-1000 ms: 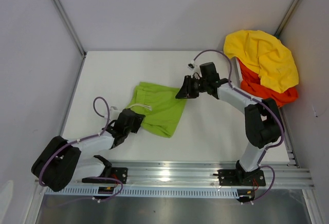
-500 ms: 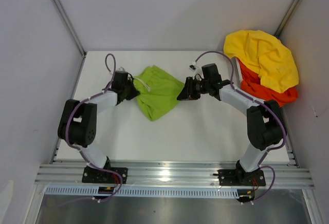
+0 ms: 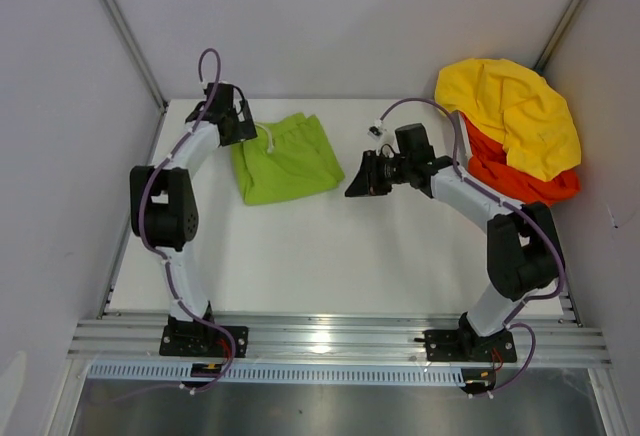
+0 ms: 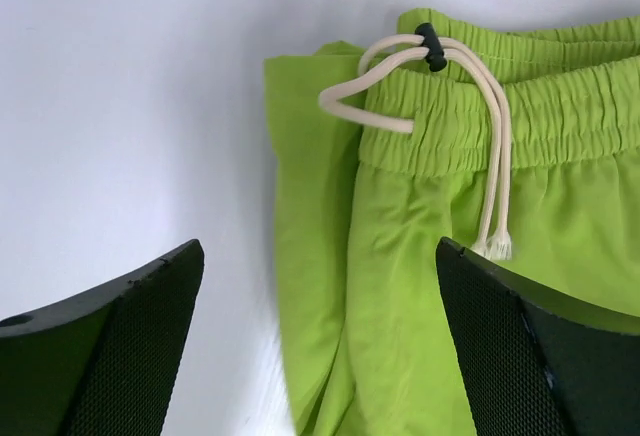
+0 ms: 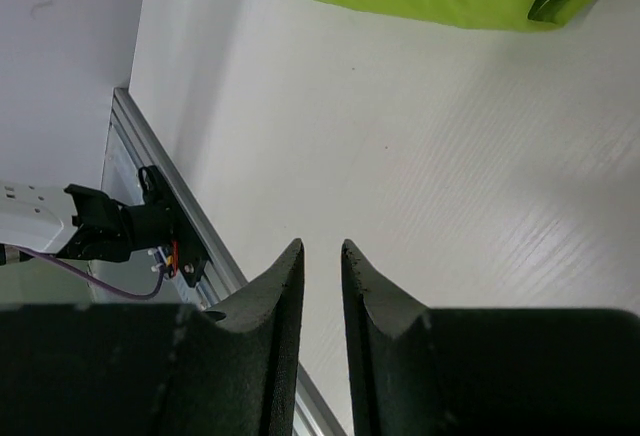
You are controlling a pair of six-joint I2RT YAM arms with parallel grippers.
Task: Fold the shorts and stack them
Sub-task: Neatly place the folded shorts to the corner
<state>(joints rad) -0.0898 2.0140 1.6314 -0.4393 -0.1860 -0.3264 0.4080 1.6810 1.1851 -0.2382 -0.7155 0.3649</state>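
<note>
left gripper (image 3: 244, 130) wide open, empty, just left of lime-green shorts (image 3: 288, 161) waistband (image 4: 520, 106) near worktop (image 3: 330, 256) far-left corner; right gripper (image 3: 358, 178) farther off.

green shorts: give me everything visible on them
Lime-green shorts, thin soft cloth, folded into a rough rectangle, flat on the white table, far left. Gathered elastic waistband with a cream drawstring through a black toggle, ends loose on the cloth. Open left end effector hovers at the waist corner, gripping nothing.
</note>
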